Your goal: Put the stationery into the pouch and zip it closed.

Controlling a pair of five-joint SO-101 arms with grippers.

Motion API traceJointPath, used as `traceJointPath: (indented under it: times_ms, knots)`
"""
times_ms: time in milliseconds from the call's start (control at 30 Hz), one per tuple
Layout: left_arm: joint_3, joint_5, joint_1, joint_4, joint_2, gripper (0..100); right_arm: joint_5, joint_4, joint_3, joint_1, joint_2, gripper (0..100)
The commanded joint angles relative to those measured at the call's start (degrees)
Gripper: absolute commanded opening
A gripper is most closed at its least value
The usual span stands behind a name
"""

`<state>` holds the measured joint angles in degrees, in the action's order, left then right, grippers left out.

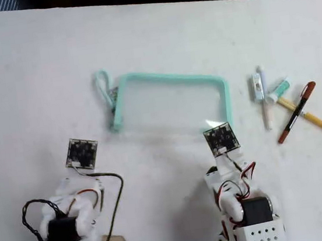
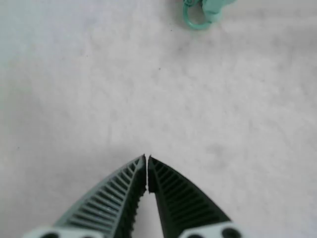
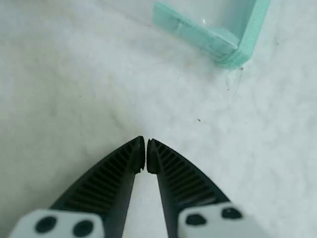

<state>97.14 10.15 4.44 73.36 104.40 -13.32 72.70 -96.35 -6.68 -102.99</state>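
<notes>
Stationery [image 1: 298, 110] was seen lying loose on the table [image 1: 25, 66], just beside the pouch [image 1: 167, 77] on the right arm's side. The left gripper [image 2: 147, 161] and right gripper [image 3: 146, 148] were closed, empty. One pen is best taken singly, with the right jaws opened first.

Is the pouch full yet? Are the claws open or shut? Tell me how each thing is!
Pouch: flat on the table, nothing inside; zip unclear.
White pen: on the table, outside the pouch.
Teal-capped tube: on the table, capped.
Brown pen: outside the pouch, crossing the yellow pen.
Yellow pen: on the table.
Left gripper: shut, empty.
Right gripper: shut, empty.
</notes>
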Motion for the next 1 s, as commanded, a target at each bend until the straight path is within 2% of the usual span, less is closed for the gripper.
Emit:
traceJointPath:
  times_ms: [0, 167, 467, 533, 733, 900, 967]
  knots:
    - [-0.1, -0.7, -0.5, 0.4, 0.2, 3, 0.0, 0.1, -0.5, 0.0, -0.1, 2.1]
    - [-0.3, -0.3, -0.2, -1.0, 0.2, 3, 0.0, -3.3, -0.5, -2.2, -0.1, 2.1]
    - [-0.2, -0.4, -0.1, -25.6, 0.2, 3, 0.0, -26.0, -0.5, -7.5, -0.2, 2.1]
    - [-0.3, -0.3, -0.1, -28.2, 0.2, 3, 0.0, -26.4, -0.5, -7.9, -0.1, 2.1]
    - [-0.3, 0.2, -0.1, -28.7, 0.2, 3, -0.1, -21.8, -0.5, -6.6, -0.1, 2.1]
    - [-3.6, 15.6, 0.2, -31.8, 0.2, 3, -0.1, -20.7, -0.5, -6.4, -0.1, 2.1]
    - [-6.0, 16.1, 0.2, -33.0, 0.2, 2, -0.1, -20.7, -0.5, -6.4, -0.1, 2.1]
